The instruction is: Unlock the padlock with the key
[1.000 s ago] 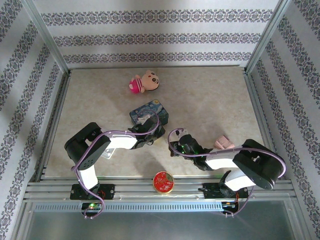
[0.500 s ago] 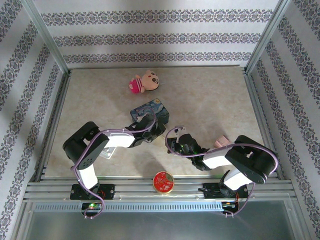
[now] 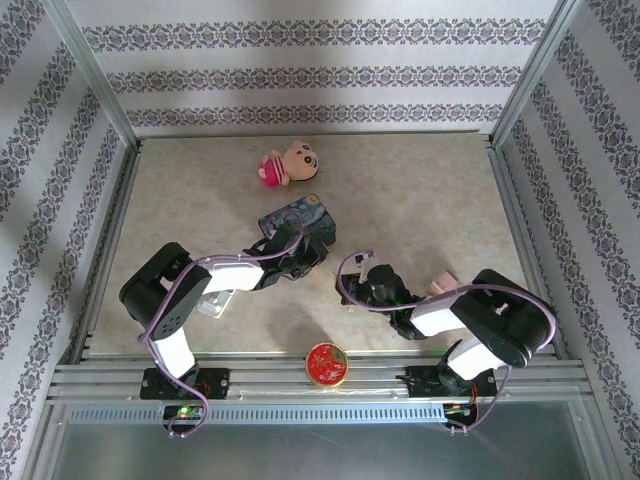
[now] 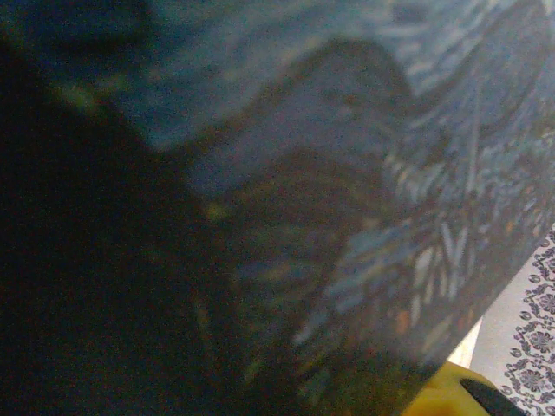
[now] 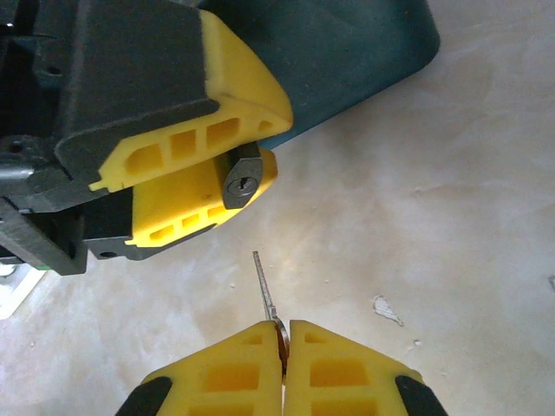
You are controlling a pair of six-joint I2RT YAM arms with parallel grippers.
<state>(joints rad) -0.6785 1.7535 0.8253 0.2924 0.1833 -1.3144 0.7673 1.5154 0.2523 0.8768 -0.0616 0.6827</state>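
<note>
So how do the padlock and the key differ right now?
The padlock is a dark, blocky body; the key is a thin silvery blade. The padlock sits in the left gripper, jaws parted around it; the key is pinched in the shut right gripper. Shared: both are gripped, with a gap between them.

Beige marbled worktop (image 3: 420, 190) enclosed on three sides by walls (image 3: 320, 75) papered in grey floral stripes, with aluminium framing rails (image 3: 260, 380) along the near edge; lighting even.
</note>
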